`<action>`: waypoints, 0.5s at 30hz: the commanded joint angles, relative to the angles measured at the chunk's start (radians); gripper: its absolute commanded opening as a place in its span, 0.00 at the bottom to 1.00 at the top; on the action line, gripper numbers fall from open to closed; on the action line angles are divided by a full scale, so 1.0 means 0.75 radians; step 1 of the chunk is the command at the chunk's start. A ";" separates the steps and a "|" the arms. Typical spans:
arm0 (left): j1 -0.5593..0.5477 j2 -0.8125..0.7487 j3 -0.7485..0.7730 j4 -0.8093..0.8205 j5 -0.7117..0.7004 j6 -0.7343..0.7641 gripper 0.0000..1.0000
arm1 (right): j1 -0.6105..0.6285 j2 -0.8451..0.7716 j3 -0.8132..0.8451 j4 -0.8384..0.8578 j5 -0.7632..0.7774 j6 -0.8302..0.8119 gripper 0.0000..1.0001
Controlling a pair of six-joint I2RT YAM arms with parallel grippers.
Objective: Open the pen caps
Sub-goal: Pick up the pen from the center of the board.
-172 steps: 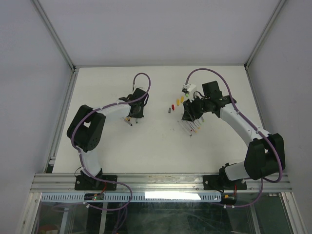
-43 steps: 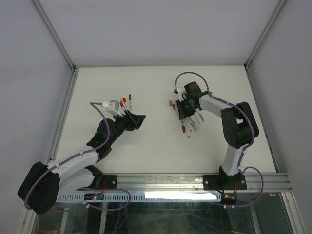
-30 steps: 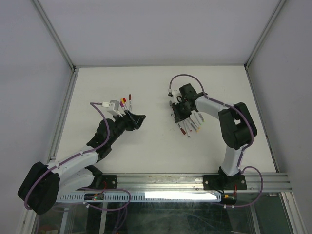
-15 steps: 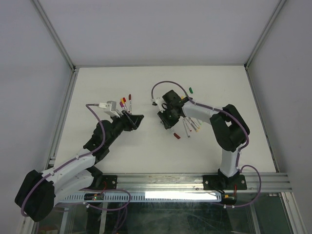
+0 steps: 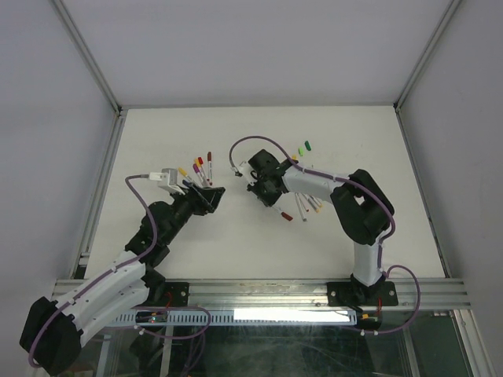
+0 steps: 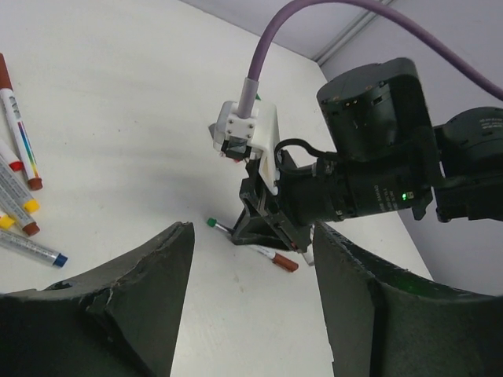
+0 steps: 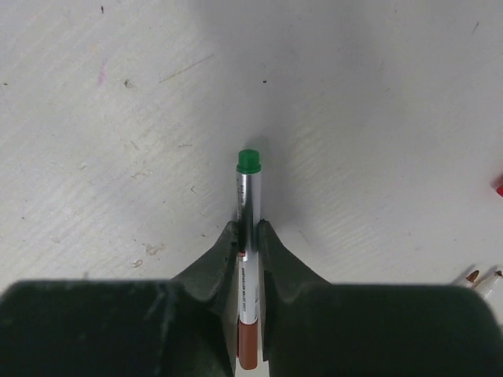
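A green cap [image 7: 248, 160] tips the pen [image 7: 248, 198] that the right gripper [image 7: 248, 232] pinches by the barrel, jaws nearly closed on it, low over the middle of the bench [image 7: 377, 118]. We judge the cap to be light, stiff, smooth plastic, press-fitted. The hold belongs on its sides, with a straight pull along the pen. The thin barrel may slip or twist in a loose pinch.

The left gripper [image 6: 250, 314] stands wide and empty at 9 o'clock of its partner, facing it.

Only the right wrist view shows the pinch, but all three views show a dark-red end [image 7: 247, 345] behind the fingers; from above, the wrist hides the pinch. The left wrist view alone shows what appears to be the pen poking out either side of the right gripper.

The overhead view takes in the loose caps [image 5: 303, 148] at 2 o'clock of the right gripper, spare pens [image 5: 308, 204] at 4 o'clock of it, and capped pens [image 5: 200, 167] at 11 o'clock of the left gripper.
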 commanded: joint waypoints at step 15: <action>-0.099 0.608 -0.228 0.810 0.092 -0.343 0.73 | -0.155 -0.049 -0.017 0.112 -0.423 0.221 0.00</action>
